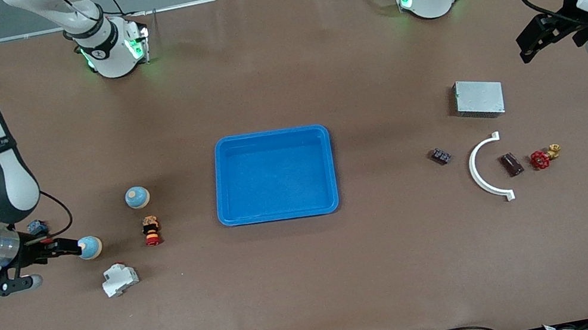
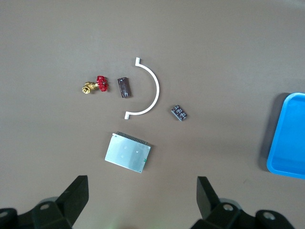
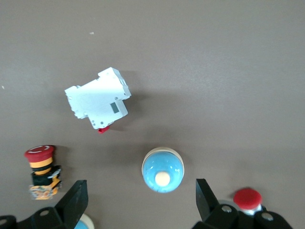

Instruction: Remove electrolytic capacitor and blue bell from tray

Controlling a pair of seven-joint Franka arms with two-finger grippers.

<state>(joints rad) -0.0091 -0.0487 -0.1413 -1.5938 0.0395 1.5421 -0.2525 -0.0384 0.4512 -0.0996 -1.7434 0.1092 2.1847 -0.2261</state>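
My right tool, jaws wide and empty, hangs low beside a round blue bell with a cream button, toward the right arm's end from the blue tray. A second bell, red button and white breaker lie close by. My left tool, open, hovers near a metal box; the small dark capacitor lies between white arc and red valve.

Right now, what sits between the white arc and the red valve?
One small dark brown block, likely the capacitor, lies between the white arc and the red valve. The front view and left wrist view both show it.
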